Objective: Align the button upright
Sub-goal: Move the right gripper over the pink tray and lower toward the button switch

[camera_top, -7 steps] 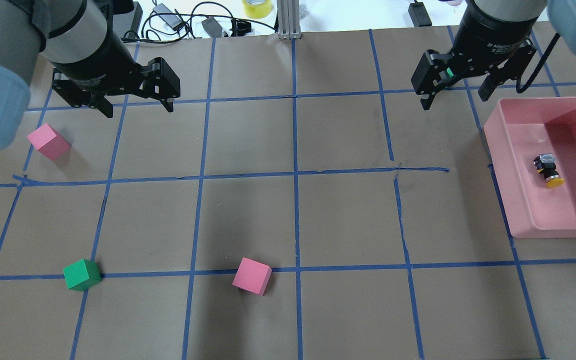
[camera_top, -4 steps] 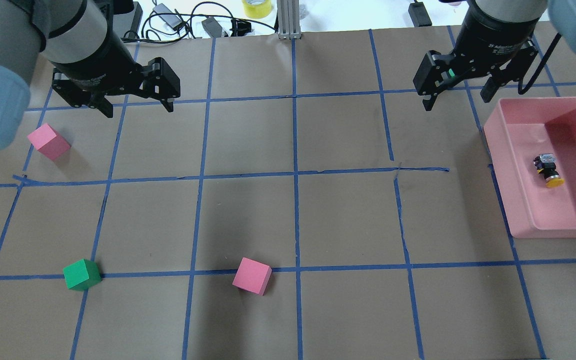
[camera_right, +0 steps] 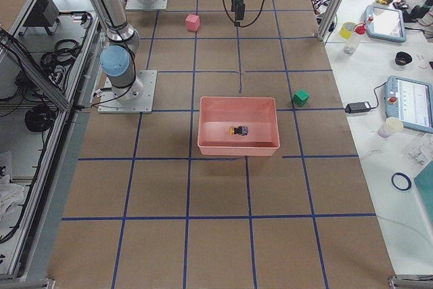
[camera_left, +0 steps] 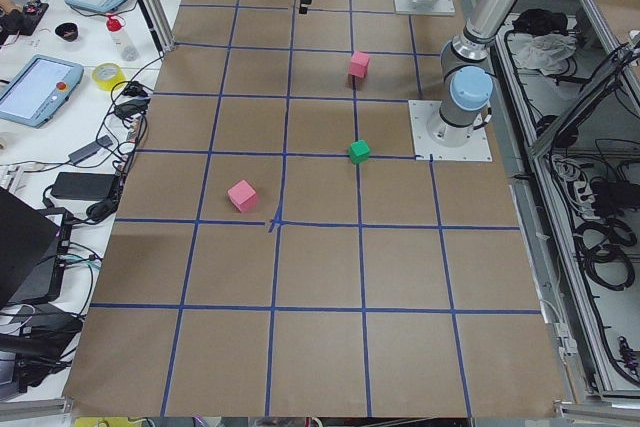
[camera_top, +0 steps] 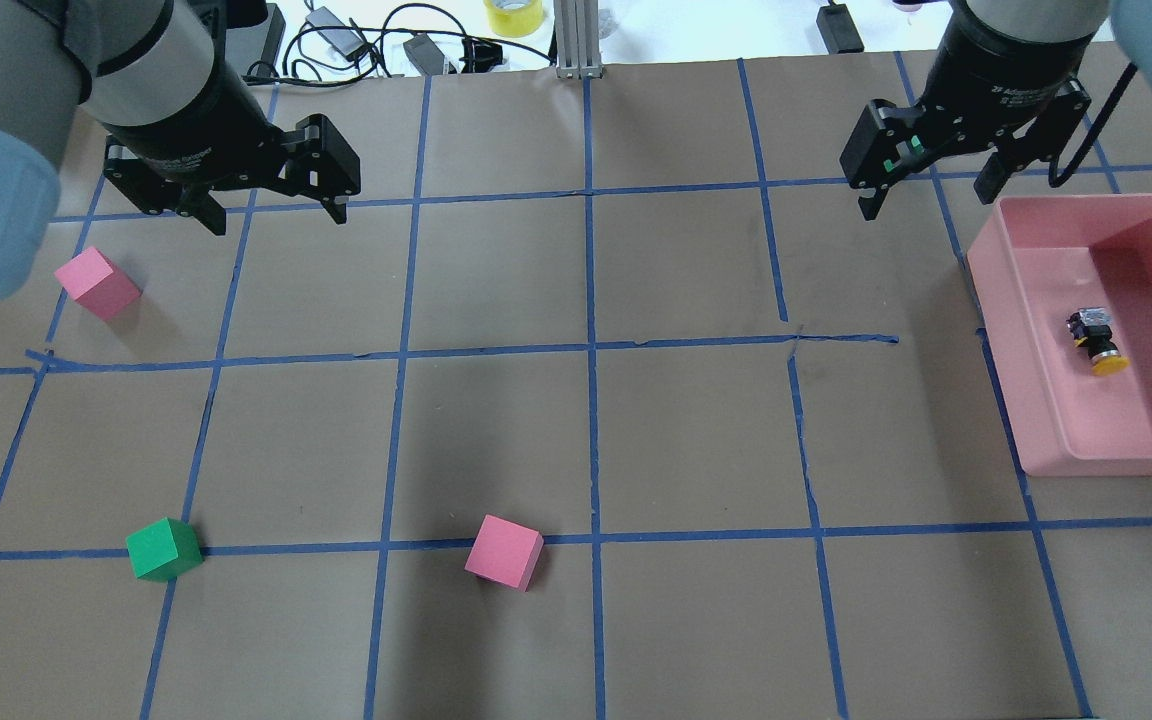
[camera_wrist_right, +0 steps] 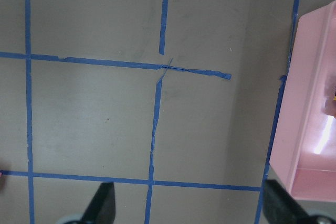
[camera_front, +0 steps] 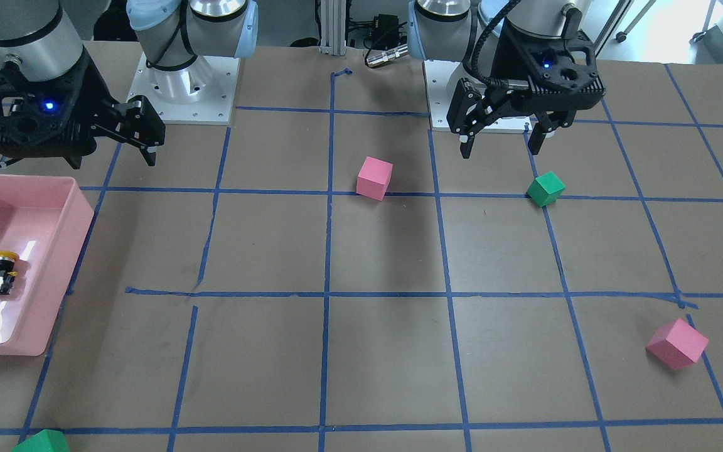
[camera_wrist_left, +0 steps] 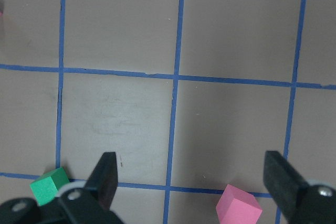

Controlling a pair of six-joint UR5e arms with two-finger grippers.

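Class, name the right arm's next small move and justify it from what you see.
Probably shift the right gripper over the pink bin, above the button: the button lies on its side on the bin's floor, while the gripper hangs open outside the bin.

button (camera_top: 1096, 342) lying in tray (camera_top: 1016, 340), right pincer (camera_top: 928, 200) left of tray

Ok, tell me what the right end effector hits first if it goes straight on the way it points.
Likely the paper-covered table: the right end effector, open, points down at bare paper just beside the pink bin, not over it. Depth is hard to judge.
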